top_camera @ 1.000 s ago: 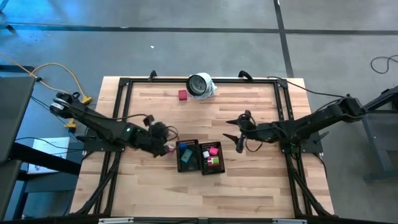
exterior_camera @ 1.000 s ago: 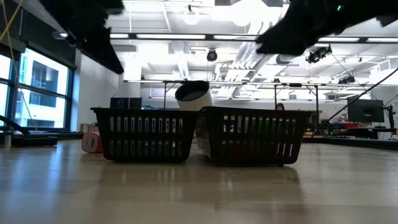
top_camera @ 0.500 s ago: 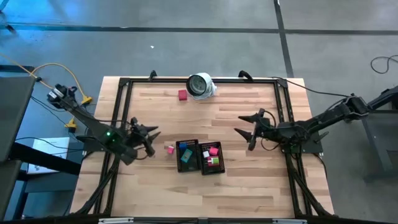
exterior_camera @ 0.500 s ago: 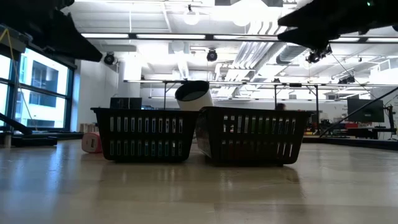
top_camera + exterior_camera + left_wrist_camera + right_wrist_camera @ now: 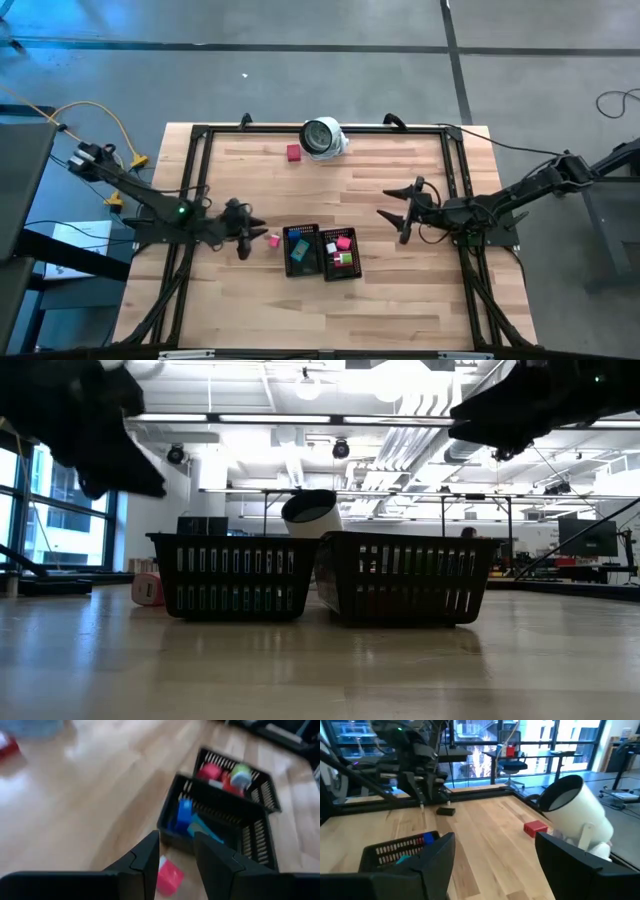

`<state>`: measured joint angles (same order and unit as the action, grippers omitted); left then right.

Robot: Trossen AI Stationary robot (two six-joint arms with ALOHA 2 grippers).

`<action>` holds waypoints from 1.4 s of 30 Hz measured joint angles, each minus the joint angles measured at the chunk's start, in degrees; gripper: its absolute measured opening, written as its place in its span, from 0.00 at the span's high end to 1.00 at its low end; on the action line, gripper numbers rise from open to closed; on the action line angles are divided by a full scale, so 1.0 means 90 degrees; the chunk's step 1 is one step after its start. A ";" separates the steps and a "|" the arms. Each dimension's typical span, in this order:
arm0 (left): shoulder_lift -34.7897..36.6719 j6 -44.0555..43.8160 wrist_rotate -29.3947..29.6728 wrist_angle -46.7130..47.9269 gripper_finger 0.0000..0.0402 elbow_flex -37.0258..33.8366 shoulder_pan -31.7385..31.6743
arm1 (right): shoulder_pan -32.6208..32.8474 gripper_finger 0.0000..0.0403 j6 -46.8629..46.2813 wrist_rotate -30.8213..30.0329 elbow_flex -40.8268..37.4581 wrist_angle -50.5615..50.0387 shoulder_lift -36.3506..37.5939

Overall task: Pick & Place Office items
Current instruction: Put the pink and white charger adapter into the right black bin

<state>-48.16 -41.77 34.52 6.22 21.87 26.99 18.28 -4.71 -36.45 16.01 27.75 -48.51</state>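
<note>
A pink piece (image 5: 272,240) lies flat on the wood just left of the left black tray (image 5: 300,251), which holds blue pieces (image 5: 184,815). The right tray (image 5: 340,253) holds pink, red and green pieces (image 5: 226,774). A red piece (image 5: 293,152) lies at the far side beside the round white object (image 5: 323,137). My left gripper (image 5: 254,233) hangs open just left of the pink piece (image 5: 169,876), slanting down toward it and apart from it. My right gripper (image 5: 398,216) hangs open above bare wood, right of the trays.
The black frame rails (image 5: 190,190) run along the table's left, far and right sides. The two trays stand side by side at the near middle (image 5: 235,575), with the white round object (image 5: 310,512) behind them. Bare wood lies between the trays and the far rail.
My left gripper has drawn back from the pink piece toward the table's left edge, then come partway back and sunk, tipping and rolling. The pink piece lies where it was. My right gripper has drawn toward the table's right edge, still open.
</note>
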 joint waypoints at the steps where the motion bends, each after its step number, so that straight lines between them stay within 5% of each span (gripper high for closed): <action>1: -0.0134 -0.0101 -0.0212 -0.0024 0.71 0.0000 -0.0132 | 0.0000 0.35 -0.0003 0.0058 0.0000 -0.0027 0.0000; 14: -0.1840 -0.0756 -0.1821 -0.0761 0.71 0.0364 -0.0800 | 0.0000 0.35 -0.0104 0.0269 0.0000 -0.0191 -0.0002; 26: -0.2472 -0.1177 -0.2047 -0.0353 0.71 0.0730 -0.0424 | 0.0000 0.35 -0.0331 0.0282 0.0005 -0.0461 -0.0004; 42: -0.2835 -0.1312 -0.2423 -0.0145 0.71 0.0755 -0.0950 | 0.0000 0.35 -0.0338 0.0401 0.0007 -0.0425 -0.0002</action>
<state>-73.68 -53.58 12.71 4.91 28.67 18.44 18.28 -7.75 -32.84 16.08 23.92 -48.53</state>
